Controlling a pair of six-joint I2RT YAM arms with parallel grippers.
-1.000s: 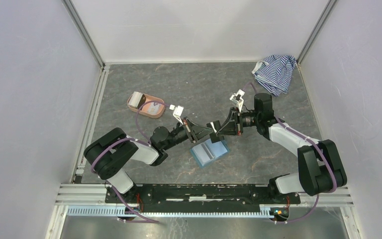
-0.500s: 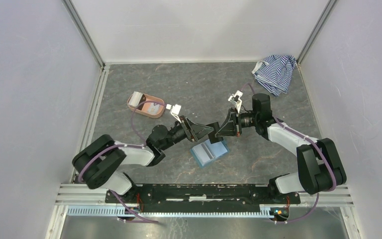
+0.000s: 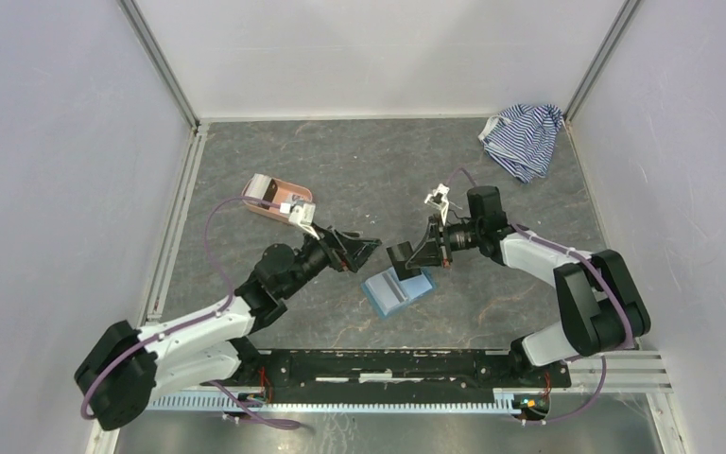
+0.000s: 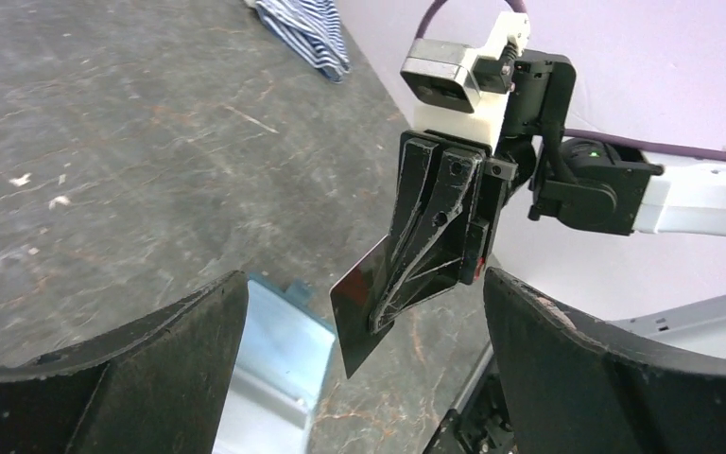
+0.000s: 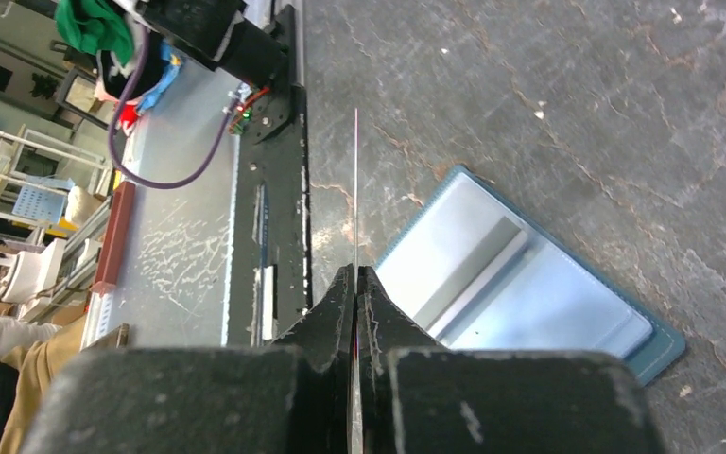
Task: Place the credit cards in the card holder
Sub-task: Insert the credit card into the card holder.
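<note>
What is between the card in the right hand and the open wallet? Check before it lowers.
Nothing visible. The right hand is shut on the dark card, held over the open teal wallet, whose light blue inside lies bare. The open left hand sits to the wallet's left, outside that path.

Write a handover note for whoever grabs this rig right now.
Left gripper: open, empty, facing the right one.
Right gripper: shut on a dark credit card, held roughly flat over the card holder.
Card holder: lies open and flat, no card visibly in it.
Pink tray: something whitish inside, possibly another card.
Left to do: slot the dark card, then any others.
</note>
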